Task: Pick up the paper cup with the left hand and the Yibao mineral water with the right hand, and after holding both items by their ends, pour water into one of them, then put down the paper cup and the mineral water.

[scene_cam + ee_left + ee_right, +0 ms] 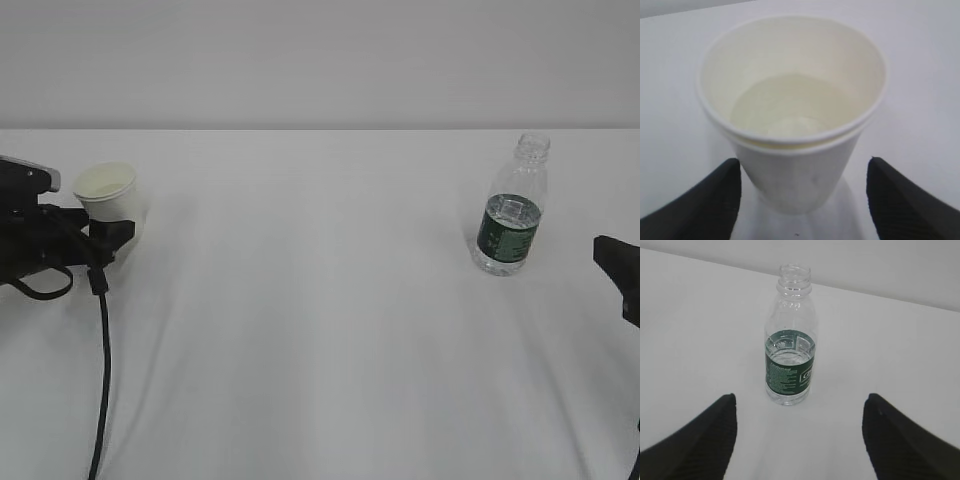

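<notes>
On the left side of the white table [320,330], the paper cup [108,196] stands upright with its rolled rim uppermost. The left wrist view shows clear liquid in the lower part of the cup [790,130], and what looks like a second rim line just below the top edge. The left hand [112,236] is positioned at the cup's lower wall: its two black fingers [700,205] stand on either side of the cup base with a visible gap between each finger and the cup wall, so the jaws are apart and not clamped on the cup. A black cable [102,370] hangs from this arm and runs down to the front edge of the exterior view.

Well apart from the cup, on the right side of the table, the Yibao mineral water [511,208] stands upright with no cap on its neck. A dark green label band circles the middle of the bottle [790,362], and the water level sits at about the top of that band. The right hand [800,440] is drawn back from the bottle, its jaws wide apart with nothing between them; only its black tip [620,270] shows at the right edge of the exterior view, near but not touching the bottle
</notes>
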Motion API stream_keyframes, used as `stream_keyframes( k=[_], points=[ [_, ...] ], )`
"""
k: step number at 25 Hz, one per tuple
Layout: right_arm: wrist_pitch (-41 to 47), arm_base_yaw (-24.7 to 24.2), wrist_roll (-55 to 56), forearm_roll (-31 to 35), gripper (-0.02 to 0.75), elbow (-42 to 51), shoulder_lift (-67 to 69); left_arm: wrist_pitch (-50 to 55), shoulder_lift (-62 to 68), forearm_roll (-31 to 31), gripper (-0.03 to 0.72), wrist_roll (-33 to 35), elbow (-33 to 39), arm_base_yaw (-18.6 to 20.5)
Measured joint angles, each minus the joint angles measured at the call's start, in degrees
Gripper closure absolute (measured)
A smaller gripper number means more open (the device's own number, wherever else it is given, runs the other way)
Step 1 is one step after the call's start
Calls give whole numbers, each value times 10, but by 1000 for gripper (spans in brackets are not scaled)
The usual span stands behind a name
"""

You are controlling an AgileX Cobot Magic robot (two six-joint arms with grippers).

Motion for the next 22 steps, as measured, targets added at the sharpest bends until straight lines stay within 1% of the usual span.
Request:
stream_keyframes(
  k=[8, 22],
  points=[
    [0, 0, 0, -1, 146, 0, 0, 33, -5, 5, 127, -8, 2, 0],
    [1, 0, 1, -2, 146, 0, 0, 119, -74, 9, 126, -11, 4, 0]
  ],
)
